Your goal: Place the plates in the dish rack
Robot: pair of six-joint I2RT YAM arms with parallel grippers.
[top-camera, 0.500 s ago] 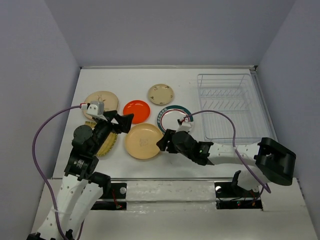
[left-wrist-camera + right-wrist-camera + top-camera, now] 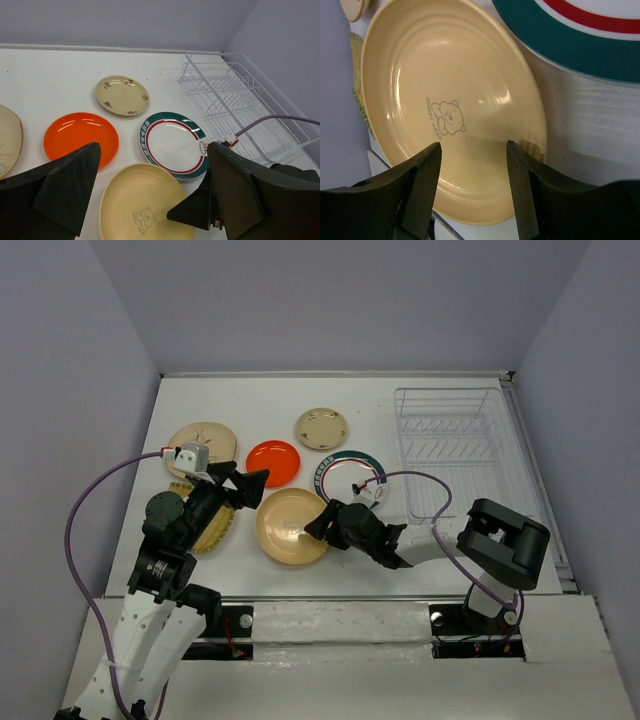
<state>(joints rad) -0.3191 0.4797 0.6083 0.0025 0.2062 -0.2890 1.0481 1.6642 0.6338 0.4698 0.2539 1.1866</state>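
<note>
Six plates lie flat on the white table. The large tan plate [image 2: 291, 527] with a bear print also shows in the right wrist view [image 2: 445, 90] and the left wrist view [image 2: 140, 210]. My right gripper [image 2: 318, 523] is open and empty over its right rim, both fingertips [image 2: 427, 160] above the plate's inside. The white green-and-red-rimmed plate [image 2: 350, 474], orange-red plate [image 2: 273, 462], small tan plate [image 2: 322, 427] and cream patterned plate [image 2: 200, 443] lie behind. The yellow ridged plate [image 2: 212, 530] is mostly hidden under my left arm. My left gripper [image 2: 238, 483] is open and empty above the table. The clear dish rack [image 2: 460, 450] holds nothing.
The rack stands at the far right against the right wall. A purple cable [image 2: 425, 480] loops from my right wrist over the rack's near-left corner. Walls close the table at the back and both sides. The right arm's elbow [image 2: 508, 540] sits near the rack's front edge.
My right arm's elbow has swung left and the open right gripper has come down over the large tan plate's rim. The left arm has not moved.
</note>
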